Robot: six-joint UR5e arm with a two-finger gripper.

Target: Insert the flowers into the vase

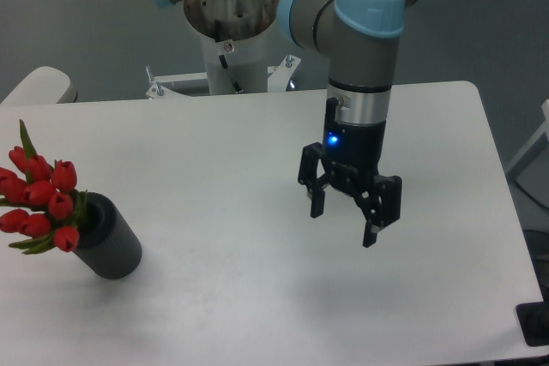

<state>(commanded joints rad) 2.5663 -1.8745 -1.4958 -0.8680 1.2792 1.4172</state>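
bench: white top (257, 297) with rounded corners, filling most of the view
floor: plain grey-green (77, 15), behind the bench
left edge: pale rounded furniture (39, 85), partly cut off
right edge: white frame (530, 156), dark object (533, 323) at bottom corner
light: soft, even, faint shadows
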